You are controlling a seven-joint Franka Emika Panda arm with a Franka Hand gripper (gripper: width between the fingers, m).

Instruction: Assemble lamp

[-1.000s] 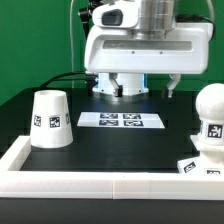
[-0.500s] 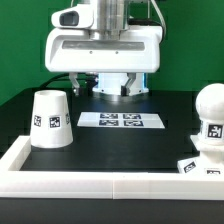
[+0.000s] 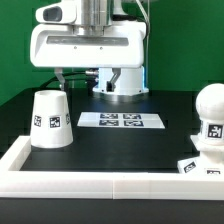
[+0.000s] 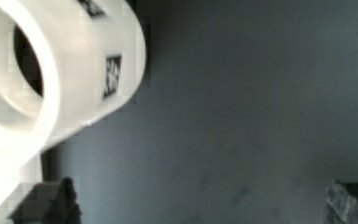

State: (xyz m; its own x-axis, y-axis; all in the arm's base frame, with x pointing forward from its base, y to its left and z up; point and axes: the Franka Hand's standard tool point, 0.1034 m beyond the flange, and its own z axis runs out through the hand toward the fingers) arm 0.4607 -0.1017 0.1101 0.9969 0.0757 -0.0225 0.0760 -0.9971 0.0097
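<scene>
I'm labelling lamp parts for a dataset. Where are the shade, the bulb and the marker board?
shade (image 3: 49, 120): exterior view, middle of its sloping side wall.
bulb (image 3: 211, 105): exterior view, front of the round ball.
marker board (image 3: 121, 120): exterior view, centre of the flat tagged strip.

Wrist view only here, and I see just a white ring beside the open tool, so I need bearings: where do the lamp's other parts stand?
Observer: The bulb sits on the base, at the exterior view's right.
Operator: And that ring?
Observer: It is the shade, upright with its narrow end up, at the exterior view's left.
Operator: How is the tool placed?
Observer: The tool hangs above and behind the shade, clear of it.
</scene>
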